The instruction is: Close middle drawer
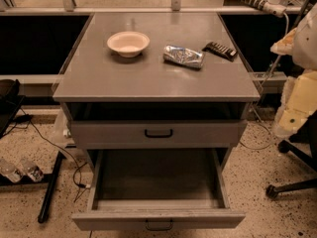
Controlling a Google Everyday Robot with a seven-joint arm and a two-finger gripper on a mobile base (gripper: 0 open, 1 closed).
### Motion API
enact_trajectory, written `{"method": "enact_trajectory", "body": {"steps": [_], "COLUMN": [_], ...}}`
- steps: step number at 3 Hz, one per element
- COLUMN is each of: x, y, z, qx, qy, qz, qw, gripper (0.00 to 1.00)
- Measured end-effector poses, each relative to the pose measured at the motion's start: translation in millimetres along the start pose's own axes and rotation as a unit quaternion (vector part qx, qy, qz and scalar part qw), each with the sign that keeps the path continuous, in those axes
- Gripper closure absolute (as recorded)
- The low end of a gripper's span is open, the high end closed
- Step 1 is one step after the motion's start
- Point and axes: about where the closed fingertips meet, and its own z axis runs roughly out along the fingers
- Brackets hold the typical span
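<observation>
One middle drawer [158,182] jutting fully out, bare inside, lying below-left of the end effector [285,42], grip state impossible to tell.

Entry, one arm [306,36]: I log it as a pale mass at the right edge of the view, cut off by the frame, with the cream-coloured gripper [297,103] hanging just below it, touching nothing.
</observation>
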Motion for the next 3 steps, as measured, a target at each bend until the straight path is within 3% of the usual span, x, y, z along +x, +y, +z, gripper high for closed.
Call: {"method": "enact_trajectory", "body": {"steps": [1, 2, 3], "x": [0.0, 3.6, 10.7], "y": [0.0, 16.8, 52.3], "z": [0.0, 15.9, 48.3], "qx": [0.000, -0.019, -0.050], "qy": [0.000, -0.004, -0.022], "qz": [0.000, -0.002, -0.002], "qw": [1.0000, 0.9998, 0.9985], "gripper": [0.00, 0.00, 0.00]}}
